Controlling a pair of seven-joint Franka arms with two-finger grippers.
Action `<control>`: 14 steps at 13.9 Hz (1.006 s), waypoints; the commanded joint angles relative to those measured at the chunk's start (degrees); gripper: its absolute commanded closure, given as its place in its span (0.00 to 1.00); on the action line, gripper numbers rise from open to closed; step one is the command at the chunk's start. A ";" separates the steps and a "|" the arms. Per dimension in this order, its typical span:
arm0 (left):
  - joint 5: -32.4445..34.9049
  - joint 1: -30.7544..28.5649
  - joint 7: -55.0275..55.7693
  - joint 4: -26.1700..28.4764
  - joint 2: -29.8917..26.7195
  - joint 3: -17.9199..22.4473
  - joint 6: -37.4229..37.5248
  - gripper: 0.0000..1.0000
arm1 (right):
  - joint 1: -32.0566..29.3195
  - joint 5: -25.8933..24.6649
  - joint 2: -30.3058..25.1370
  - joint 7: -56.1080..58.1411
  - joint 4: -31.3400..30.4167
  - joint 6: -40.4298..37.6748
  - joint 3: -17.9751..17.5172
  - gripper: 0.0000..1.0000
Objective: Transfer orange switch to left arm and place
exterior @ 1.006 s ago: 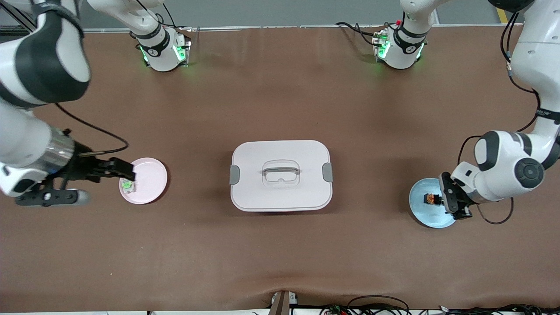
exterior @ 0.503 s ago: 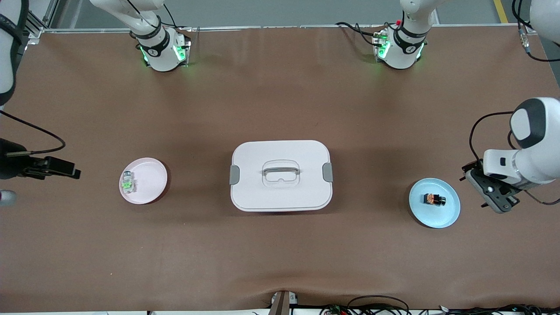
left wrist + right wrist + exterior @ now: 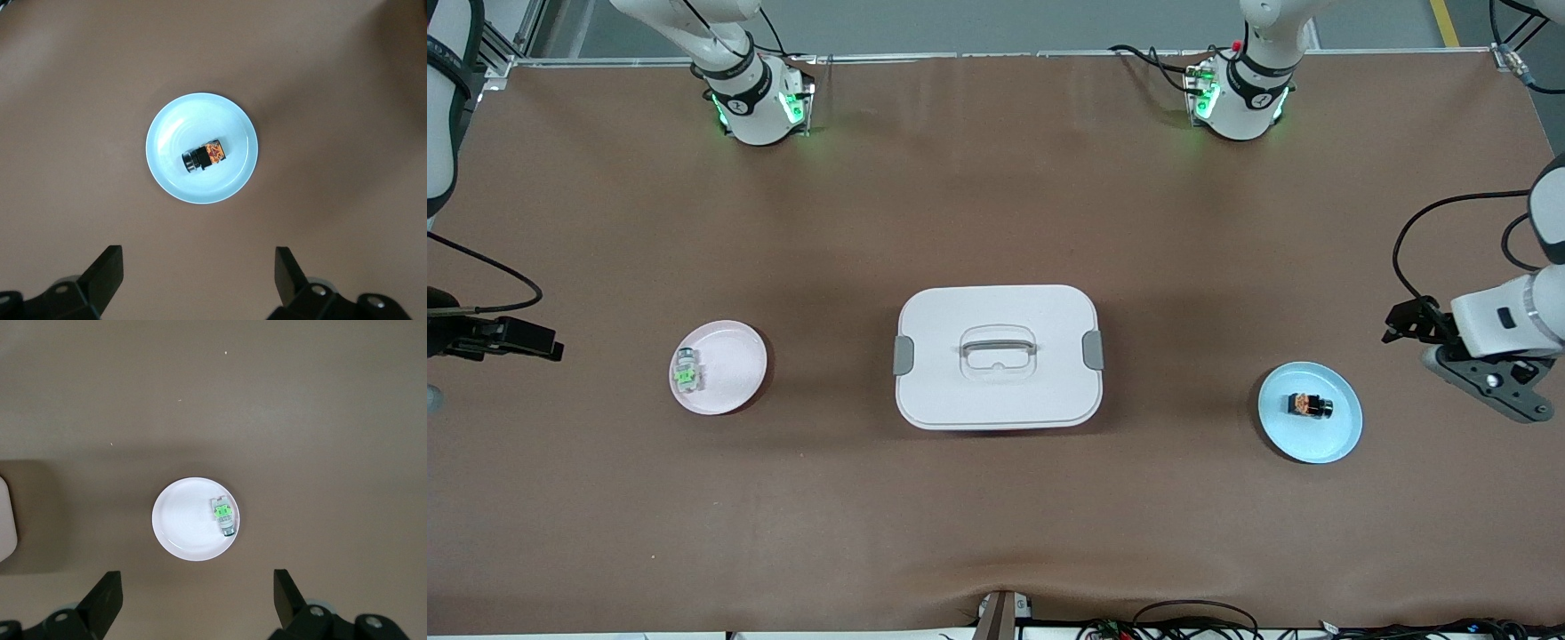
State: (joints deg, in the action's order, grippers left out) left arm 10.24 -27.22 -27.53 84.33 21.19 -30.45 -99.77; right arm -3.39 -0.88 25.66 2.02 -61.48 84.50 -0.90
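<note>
On blue plate [image 3: 1343,431] at left arm's end of counter [image 3: 996,516]: orange switch [image 3: 1309,405], untouched. Left gripper [image 3: 199,273] above it, released, empty. Right gripper [image 3: 197,593] over pink plate [image 3: 180,533], released. Box [image 3: 997,356] sits between plates, blocking straight path.

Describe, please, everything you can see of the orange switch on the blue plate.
The orange switch is a tiny blocky component with a black body, an orange patterned middle and a shinier dark end. It lies on its side near the middle of the round pale blue plate, which sits toward the left arm's end of the table, apart from the white box. Only the plate touches it. The left wrist view shows it from above, with nothing gripping it.
</note>
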 commanded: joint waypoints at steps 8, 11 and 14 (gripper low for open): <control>-0.48 -0.11 38.39 -1.62 -6.51 -7.52 8.27 0.00 | 0.49 -1.41 -1.14 -4.29 -0.40 0.32 -0.42 0.00; -0.57 1.37 40.01 -1.54 -8.35 -5.95 8.27 0.00 | 1.01 -1.75 -1.31 -6.33 -0.31 0.14 -0.42 0.00; -1.44 14.51 38.35 -1.54 -10.88 7.99 12.29 0.00 | 0.93 -3.16 -2.97 -6.86 -0.31 0.05 -0.51 0.00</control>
State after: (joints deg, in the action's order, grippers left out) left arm 10.05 -20.49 11.52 82.28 13.51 -30.36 -90.69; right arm -2.55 -2.22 25.08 -3.46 -61.17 84.85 -1.03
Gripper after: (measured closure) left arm 0.000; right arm 0.000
